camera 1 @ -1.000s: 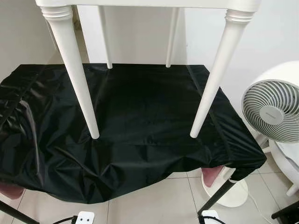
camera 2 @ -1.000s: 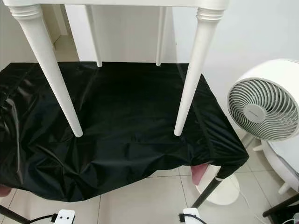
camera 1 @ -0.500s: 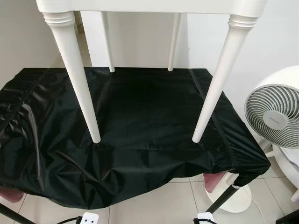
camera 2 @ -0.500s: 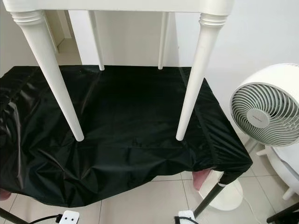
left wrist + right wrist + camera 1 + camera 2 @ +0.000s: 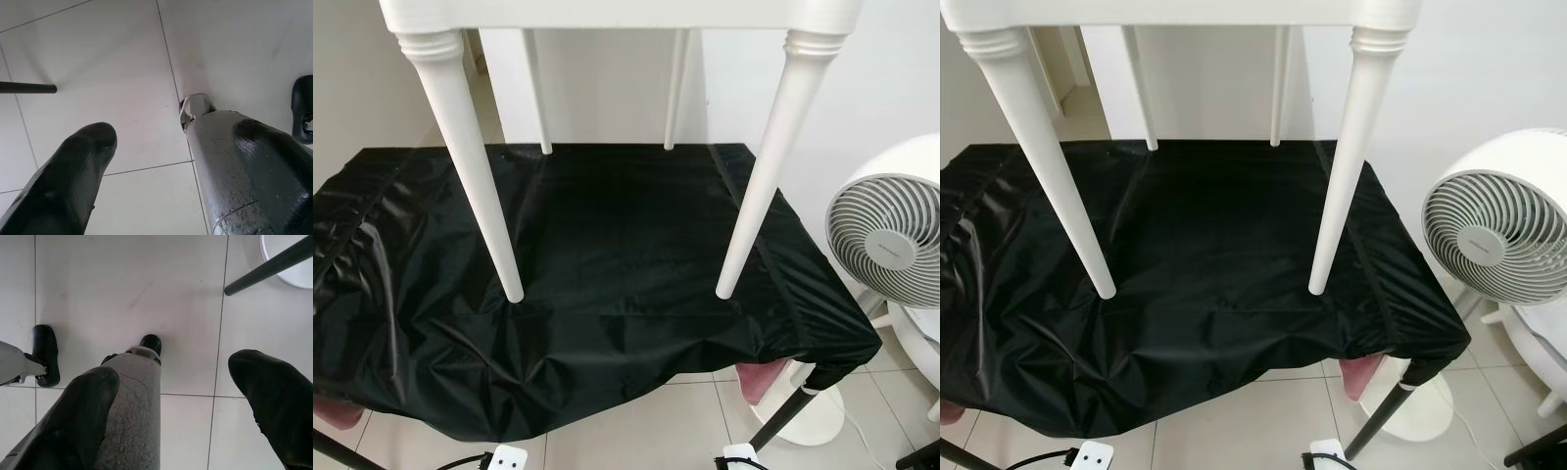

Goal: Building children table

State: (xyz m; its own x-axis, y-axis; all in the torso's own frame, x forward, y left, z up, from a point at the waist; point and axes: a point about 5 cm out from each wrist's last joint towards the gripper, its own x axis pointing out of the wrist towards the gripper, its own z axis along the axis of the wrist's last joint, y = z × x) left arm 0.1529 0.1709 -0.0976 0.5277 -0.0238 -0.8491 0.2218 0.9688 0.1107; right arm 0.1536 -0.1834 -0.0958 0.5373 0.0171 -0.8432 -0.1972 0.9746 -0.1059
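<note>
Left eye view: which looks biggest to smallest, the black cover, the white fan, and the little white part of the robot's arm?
1. black cover, by far the largest.
2. white fan, cut off at the picture's edge.
3. white part of the robot's arm, smallest, and nearest the camera.

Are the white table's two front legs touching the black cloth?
Touching. In the left eye view the front legs end with their tips pressed on the black cloth, which creases around them, no gap showing.
</note>
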